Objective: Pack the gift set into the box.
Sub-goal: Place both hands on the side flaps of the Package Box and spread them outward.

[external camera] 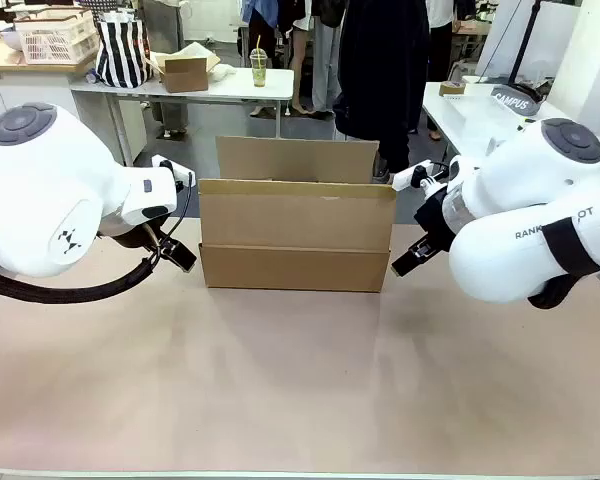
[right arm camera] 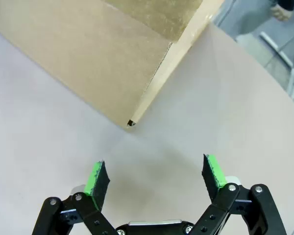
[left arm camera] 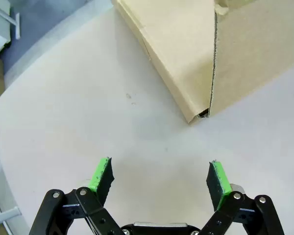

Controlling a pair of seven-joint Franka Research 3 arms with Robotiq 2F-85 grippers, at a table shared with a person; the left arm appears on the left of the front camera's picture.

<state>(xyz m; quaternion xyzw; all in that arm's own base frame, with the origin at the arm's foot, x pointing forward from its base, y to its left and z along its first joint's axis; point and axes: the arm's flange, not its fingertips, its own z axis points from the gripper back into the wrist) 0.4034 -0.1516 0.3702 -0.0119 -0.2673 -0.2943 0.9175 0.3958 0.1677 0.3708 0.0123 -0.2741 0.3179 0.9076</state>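
The bare beige surface lies nearest. Farther in, the left claw hangs spread and empty above the surface, near the left lower corner of the box. The right claw, likewise spread and empty, hangs near its right lower corner. The box sits mid-surface between them, touching neither, near and far flaps standing up.

We see a plain brown box on a pale beige table, and green pads on the black left gripper and right gripper.
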